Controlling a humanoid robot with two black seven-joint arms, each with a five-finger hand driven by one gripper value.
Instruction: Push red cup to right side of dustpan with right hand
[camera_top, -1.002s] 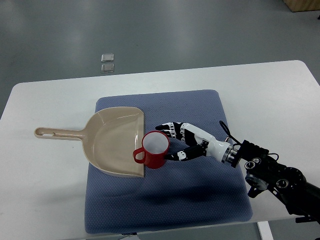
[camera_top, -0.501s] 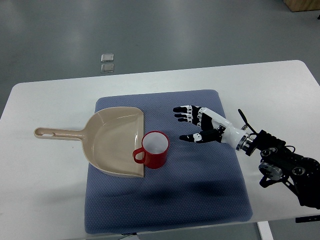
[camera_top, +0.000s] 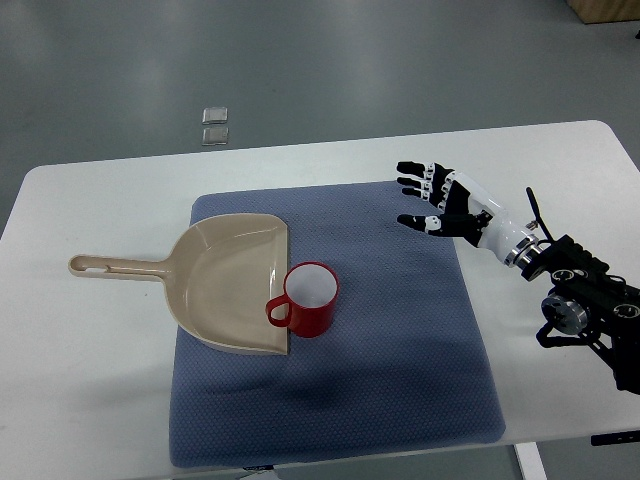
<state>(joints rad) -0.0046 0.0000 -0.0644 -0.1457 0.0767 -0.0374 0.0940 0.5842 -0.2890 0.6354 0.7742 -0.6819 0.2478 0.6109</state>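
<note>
Top view of my working scene: the red cup (camera_top: 312, 299) stands upright on the blue mat (camera_top: 400, 380), its handle pointing left and overlapping the open right edge of the beige dustpan (camera_top: 225, 280), so the cup body sits just beside the pan's mouth on its right. The dustpan's long axis runs left to right, with the handle reaching out over the white counter (camera_top: 90, 380) on the left. My right hand (camera_top: 440, 200) hovers over the far right corner of the mat, fingers (camera_top: 412, 183) spread apart and holding nothing, well apart from the cup. From those fingers the cup lies to the left and nearer to me; I judge that it already rests on the right side of the pan, so any further push would call for bringing the hand in again from the right. The left arm does not show, so the right hand is the only one in reach
</note>
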